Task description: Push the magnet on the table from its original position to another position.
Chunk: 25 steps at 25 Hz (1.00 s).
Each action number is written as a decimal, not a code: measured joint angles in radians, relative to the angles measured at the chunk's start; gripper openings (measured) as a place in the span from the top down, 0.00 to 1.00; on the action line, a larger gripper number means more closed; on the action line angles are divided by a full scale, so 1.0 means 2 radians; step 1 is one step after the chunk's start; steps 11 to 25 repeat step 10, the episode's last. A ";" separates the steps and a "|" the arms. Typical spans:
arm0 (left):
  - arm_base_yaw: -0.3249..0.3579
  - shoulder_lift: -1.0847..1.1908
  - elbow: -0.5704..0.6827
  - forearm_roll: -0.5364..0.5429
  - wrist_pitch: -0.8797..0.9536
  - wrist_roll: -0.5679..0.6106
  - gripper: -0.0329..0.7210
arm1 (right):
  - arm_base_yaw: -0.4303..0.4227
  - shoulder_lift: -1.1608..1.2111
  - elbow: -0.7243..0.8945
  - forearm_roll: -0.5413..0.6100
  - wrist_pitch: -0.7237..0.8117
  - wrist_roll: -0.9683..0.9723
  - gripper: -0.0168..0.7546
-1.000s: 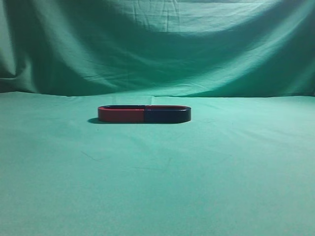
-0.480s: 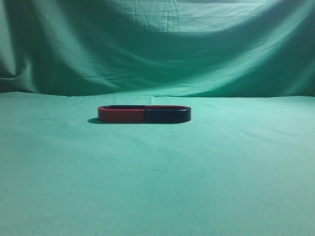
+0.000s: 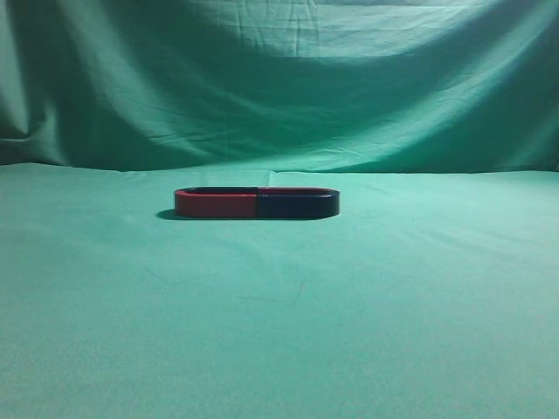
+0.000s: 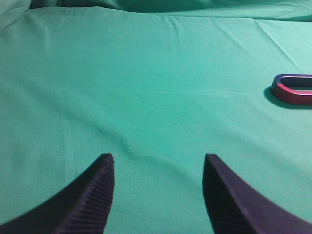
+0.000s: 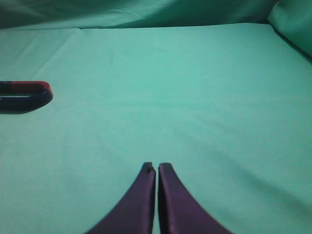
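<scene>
The magnet (image 3: 297, 205), dark navy with a thin red top edge, lies flat on the green table (image 3: 279, 332). It sits end to end with a red U-shaped magnet (image 3: 216, 204), and together they form a closed oval. The navy magnet's curved end shows at the left edge of the right wrist view (image 5: 24, 97). The red magnet's curved end shows at the right edge of the left wrist view (image 4: 292, 90). My left gripper (image 4: 158, 158) is open and empty over bare cloth, well left of the magnets. My right gripper (image 5: 157, 166) is shut and empty, well right of them. Neither gripper shows in the exterior view.
A green cloth backdrop (image 3: 279, 87) hangs behind the table. Folds of cloth rise at the table's far right in the right wrist view (image 5: 292, 24). Bare cloth surrounds the magnets on all sides.
</scene>
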 joint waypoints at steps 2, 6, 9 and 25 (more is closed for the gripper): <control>0.000 0.000 0.000 0.000 0.000 0.000 0.46 | 0.000 0.000 0.000 0.000 0.000 0.000 0.98; 0.000 0.000 0.000 0.000 0.000 0.000 0.46 | 0.000 0.000 0.000 0.000 0.000 0.000 0.98; 0.000 0.000 0.000 0.000 0.000 0.000 0.46 | 0.000 0.000 0.000 0.001 0.000 0.000 0.98; 0.000 0.000 0.000 0.000 0.000 0.000 0.46 | 0.000 0.000 0.000 0.001 0.000 0.000 0.98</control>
